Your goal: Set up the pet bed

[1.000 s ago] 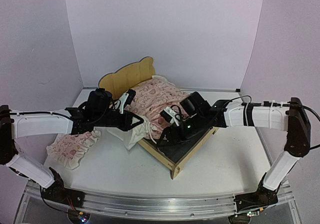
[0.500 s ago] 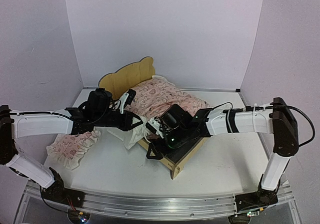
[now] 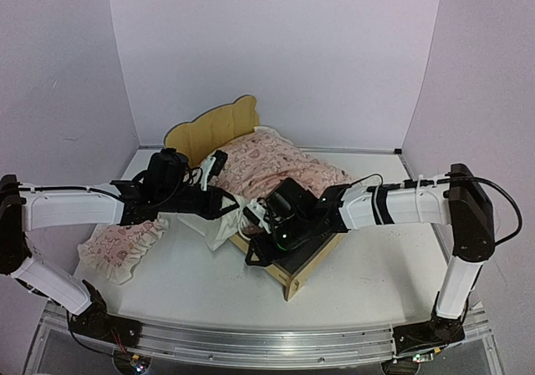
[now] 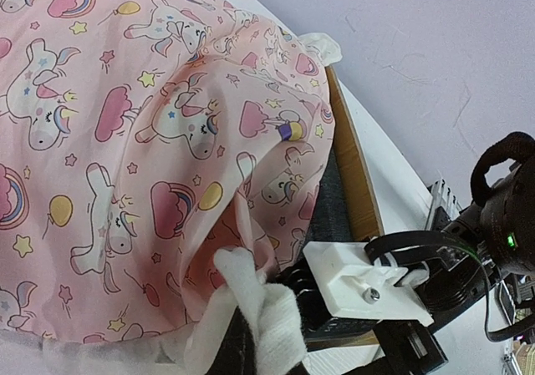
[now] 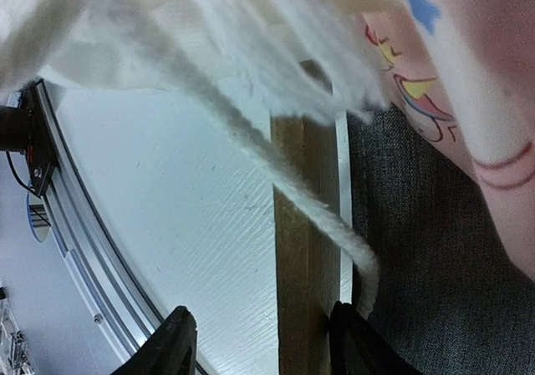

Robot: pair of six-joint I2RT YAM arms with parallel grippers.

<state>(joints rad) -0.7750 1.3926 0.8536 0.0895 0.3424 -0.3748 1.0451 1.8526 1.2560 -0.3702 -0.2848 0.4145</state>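
The pet bed (image 3: 311,256) sits mid-tabletop, set diagonally: its wavy headboard (image 3: 213,129) points toward 11 o'clock and its foot corner toward 5 o'clock. Bare white tabletop (image 3: 376,266) lies open at 3 to 5 o'clock. At 8 o'clock a pink ruffled pillow (image 3: 121,245) lies well apart from the frame. The walls stand close behind the headboard, and a metal rail (image 3: 251,346) runs along the near edge at 6 o'clock.

A pink unicorn-print blanket (image 3: 267,166) covers the head half of the bed. Only the foot end of the grey mattress pad (image 5: 418,250) and part of a side rail (image 5: 305,250) show.

The left pincer (image 3: 230,204) is at the bed's 9 o'clock side, clenched on the blanket's white ruffle (image 4: 259,308). Its fingertips are buried in the cloth.

The right pincer (image 3: 255,254) is released, its fingers (image 5: 171,346) set apart astride the side rail, and a strand of ruffle hangs between them. The fingertips are in view near the wrist picture's bottom edge. A green light (image 4: 510,240) glows on the right wrist.
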